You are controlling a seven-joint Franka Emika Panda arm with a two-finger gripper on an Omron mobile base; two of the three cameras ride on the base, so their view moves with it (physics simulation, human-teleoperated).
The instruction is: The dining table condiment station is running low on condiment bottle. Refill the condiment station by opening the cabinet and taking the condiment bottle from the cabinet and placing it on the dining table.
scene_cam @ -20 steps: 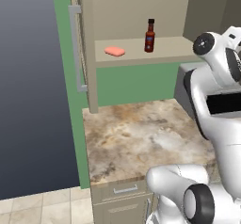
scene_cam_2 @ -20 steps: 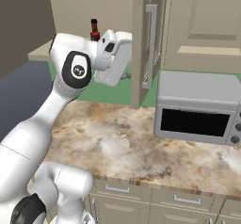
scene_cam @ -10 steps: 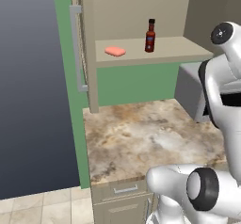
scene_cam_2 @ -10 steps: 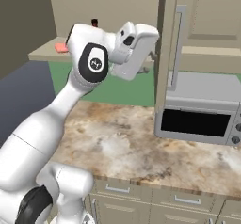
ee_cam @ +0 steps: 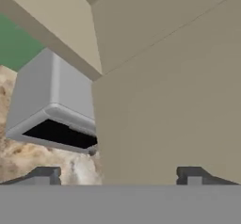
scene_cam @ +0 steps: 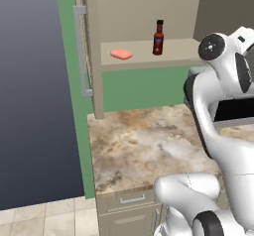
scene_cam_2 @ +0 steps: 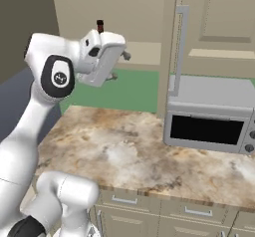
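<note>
The condiment bottle (scene_cam: 158, 37) stood upright on the open cabinet's (scene_cam: 149, 12) shelf, right of a pink lump (scene_cam: 121, 54). The hand view showed the jaws spread wide, empty, facing a cabinet door.

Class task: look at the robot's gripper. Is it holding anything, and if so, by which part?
Nothing is held. The gripper is open with nothing between its fingertips, facing a cabinet door. The condiment bottle stands untouched on the cabinet shelf.
</note>
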